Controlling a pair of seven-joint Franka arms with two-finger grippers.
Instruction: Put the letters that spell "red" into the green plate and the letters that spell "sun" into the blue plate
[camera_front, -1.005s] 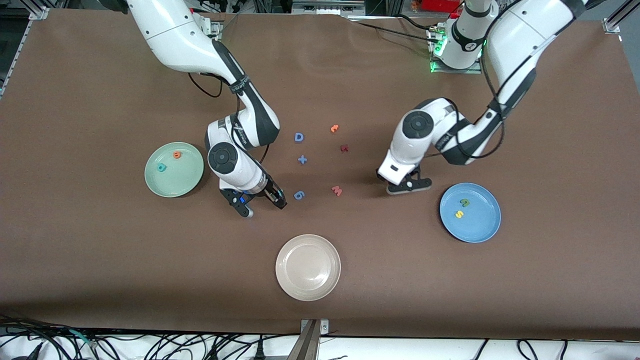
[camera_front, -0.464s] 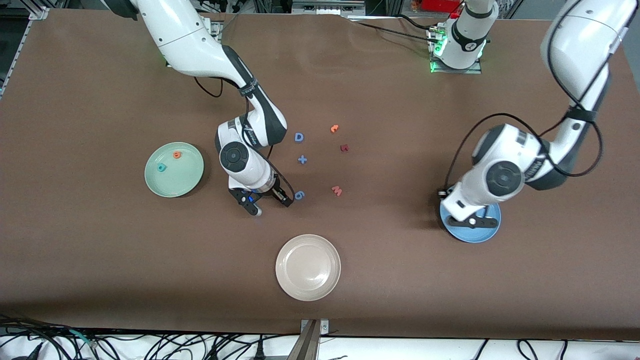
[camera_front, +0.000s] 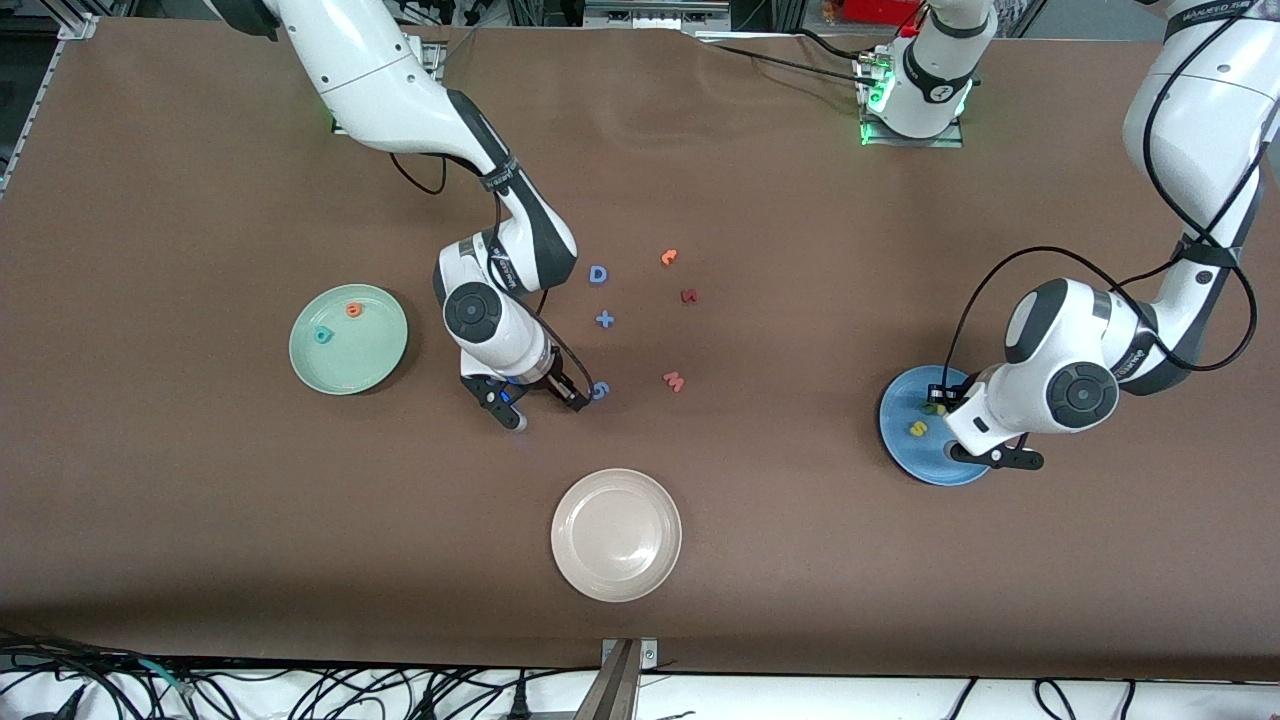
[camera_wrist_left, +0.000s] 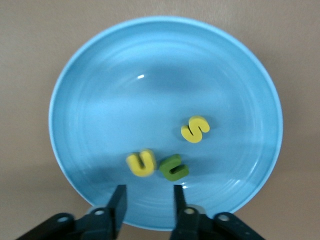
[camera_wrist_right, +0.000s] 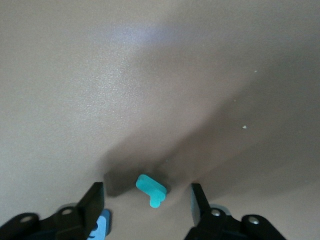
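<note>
3 "sun" letters now lie in the blue plate (camera_wrist_left: 75, 90): I moved the left gripper (camera_wrist_left: 147, 205) over it, spread its jaws, and dropped the yellow "u" (camera_wrist_left: 140, 163). Right gripper (camera_wrist_right: 145, 202), jaws spread, has closed in around the "r" (camera_wrist_right: 151, 188) on the bench (camera_front: 800, 560).

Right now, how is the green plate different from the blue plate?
The green plate holds two letters, an orange one and a teal one; the blue plate holds three, two yellow and one dark green. The left gripper hangs open over the blue plate; no gripper is over the green plate. Both are round and rimmed.
</note>
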